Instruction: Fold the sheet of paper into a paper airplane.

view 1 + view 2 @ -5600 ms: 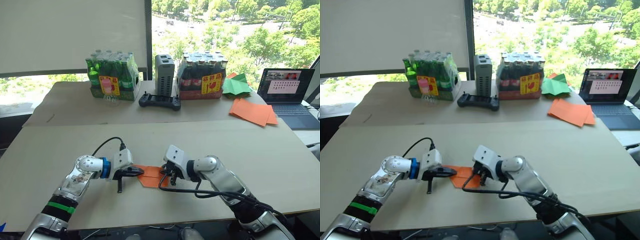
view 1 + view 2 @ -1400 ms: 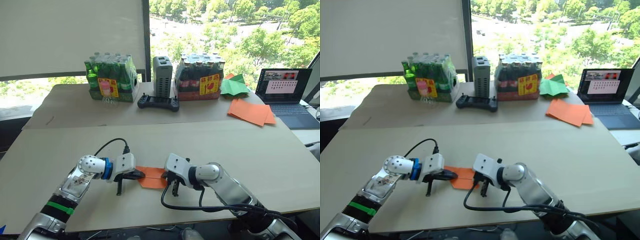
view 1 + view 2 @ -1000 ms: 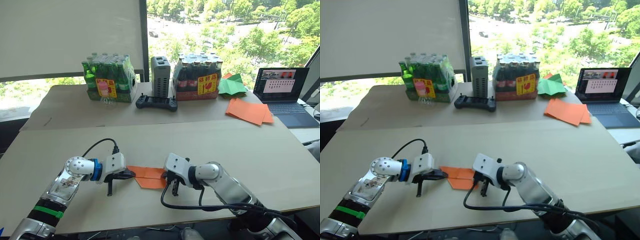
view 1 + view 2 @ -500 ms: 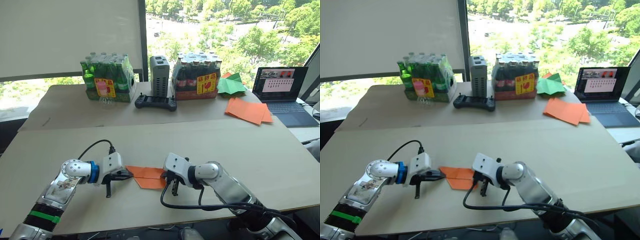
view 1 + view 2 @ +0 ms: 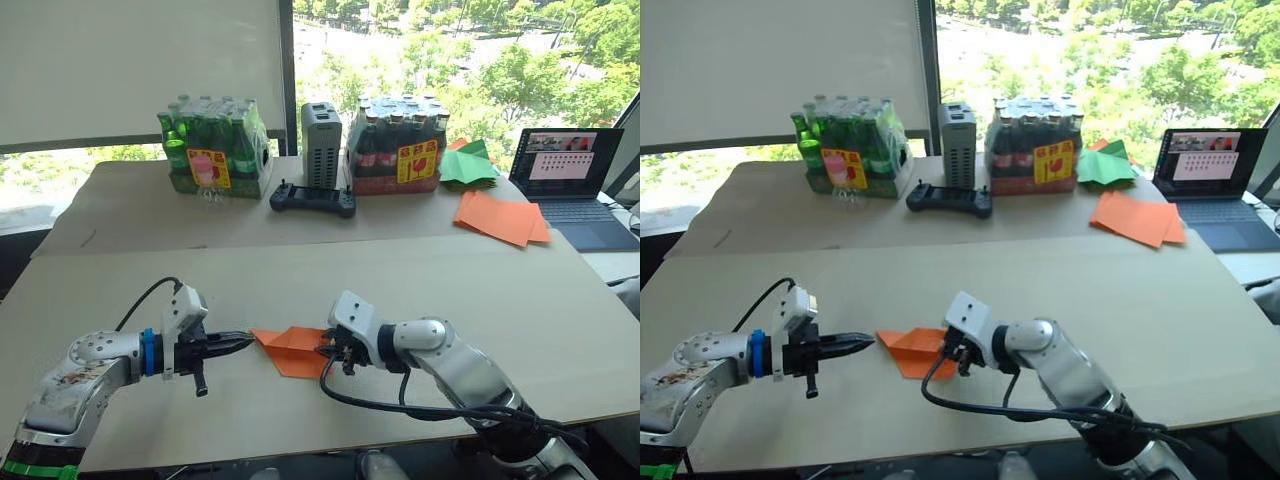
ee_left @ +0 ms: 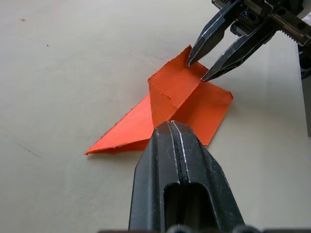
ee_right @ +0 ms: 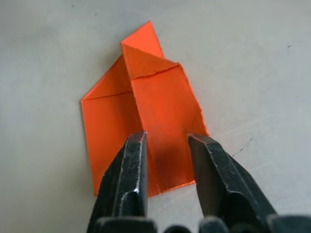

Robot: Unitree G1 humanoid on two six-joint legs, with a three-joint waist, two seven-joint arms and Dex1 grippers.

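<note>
I see the paper airplane (image 5: 292,349) lying flat on the near table (image 5: 560,330), between my two grippers, half-folded, its long axis running across me with the pointed nose toward my left. My left gripper (image 5: 238,341) has its fingers pressed together, holding nothing, tips just short of the nose. My right gripper (image 7: 166,155) is the nearer one: its fingers stand apart over the blunt tail edge, one each side of the raised middle flap, and I cannot tell whether they touch the paper. I judge the next crease must run along that long axis, so the right should pin the tail. The left wrist view shows the flap standing up off the lower layer; the right wrist view instead shows the folded outline from above
</note>
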